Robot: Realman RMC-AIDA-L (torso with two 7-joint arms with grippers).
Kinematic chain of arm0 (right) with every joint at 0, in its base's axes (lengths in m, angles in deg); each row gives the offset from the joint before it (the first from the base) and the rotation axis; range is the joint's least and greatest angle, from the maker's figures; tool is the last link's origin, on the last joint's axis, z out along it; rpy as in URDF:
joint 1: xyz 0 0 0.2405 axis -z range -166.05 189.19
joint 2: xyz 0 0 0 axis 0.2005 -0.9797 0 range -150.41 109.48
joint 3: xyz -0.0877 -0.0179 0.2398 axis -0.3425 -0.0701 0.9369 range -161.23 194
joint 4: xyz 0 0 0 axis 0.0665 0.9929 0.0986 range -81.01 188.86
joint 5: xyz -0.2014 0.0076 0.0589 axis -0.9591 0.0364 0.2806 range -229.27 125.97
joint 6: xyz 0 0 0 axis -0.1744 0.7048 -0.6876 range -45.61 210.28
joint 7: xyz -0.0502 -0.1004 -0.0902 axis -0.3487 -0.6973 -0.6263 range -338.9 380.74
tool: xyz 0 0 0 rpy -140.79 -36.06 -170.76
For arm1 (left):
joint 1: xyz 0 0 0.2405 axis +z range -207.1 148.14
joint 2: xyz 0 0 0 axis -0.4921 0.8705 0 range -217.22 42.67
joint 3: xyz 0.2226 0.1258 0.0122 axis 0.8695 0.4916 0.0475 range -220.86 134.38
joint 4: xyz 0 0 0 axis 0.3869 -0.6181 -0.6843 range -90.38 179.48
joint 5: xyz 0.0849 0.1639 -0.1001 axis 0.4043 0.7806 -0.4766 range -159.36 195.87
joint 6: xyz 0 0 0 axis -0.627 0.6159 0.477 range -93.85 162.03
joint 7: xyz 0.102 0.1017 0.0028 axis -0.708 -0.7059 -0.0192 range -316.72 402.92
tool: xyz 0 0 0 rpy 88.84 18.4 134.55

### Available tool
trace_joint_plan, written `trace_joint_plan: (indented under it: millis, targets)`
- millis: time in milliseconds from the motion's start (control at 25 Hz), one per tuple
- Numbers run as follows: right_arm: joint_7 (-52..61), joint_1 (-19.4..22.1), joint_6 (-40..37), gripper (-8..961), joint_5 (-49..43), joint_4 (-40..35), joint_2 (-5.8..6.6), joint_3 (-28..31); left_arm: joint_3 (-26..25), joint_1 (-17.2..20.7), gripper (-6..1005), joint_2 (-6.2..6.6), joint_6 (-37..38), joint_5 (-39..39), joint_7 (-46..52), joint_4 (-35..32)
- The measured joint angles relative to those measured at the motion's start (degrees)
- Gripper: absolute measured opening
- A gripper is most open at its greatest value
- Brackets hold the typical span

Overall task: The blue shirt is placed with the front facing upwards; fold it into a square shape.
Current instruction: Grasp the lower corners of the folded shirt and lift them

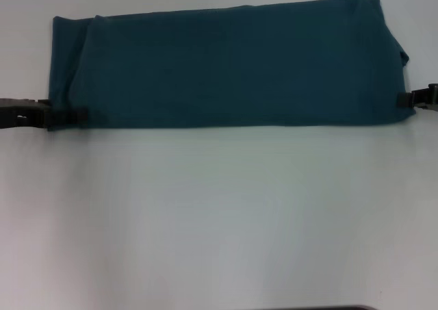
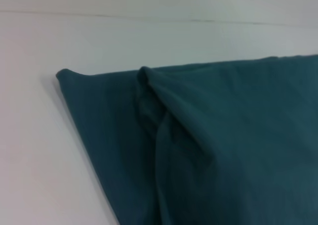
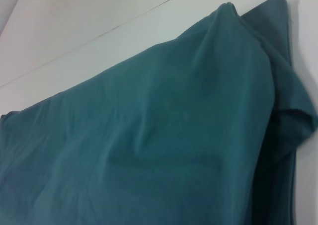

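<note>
The blue shirt (image 1: 226,67) lies flat on the far half of the white table (image 1: 219,214), folded into one long band running left to right, plain side up with no lettering showing. My left gripper (image 1: 66,115) comes in from the left edge and sits at the band's near left corner, overlapping the cloth. At the near right corner, my right gripper (image 1: 409,98) touches the cloth edge. The left wrist view shows the shirt (image 2: 213,145) with its layered left end. In the right wrist view the shirt (image 3: 149,135) has a tucked flap at its right end.
Bare white tabletop spans the near half in front of the shirt. A dark strip (image 1: 315,308) shows at the table's near edge. A thin seam line (image 2: 159,19) crosses the surface beyond the shirt.
</note>
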Motion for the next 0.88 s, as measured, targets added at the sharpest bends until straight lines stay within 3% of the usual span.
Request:
trace_joint_plan:
  millis: [600, 880]
  targets:
    - [0.3, 0.0, 0.1, 4, 0.0, 0.0, 0.00, 0.0, 0.1, -3.4, 936, -0.61, 6.7, 0.1, -1.3, -0.2]
    - [0.3, 0.0, 0.1, 5, 0.0, 0.0, 0.00, 0.0, 0.1, -3.8, 935, -0.55, 5.0, 0.6, -1.5, -0.2]
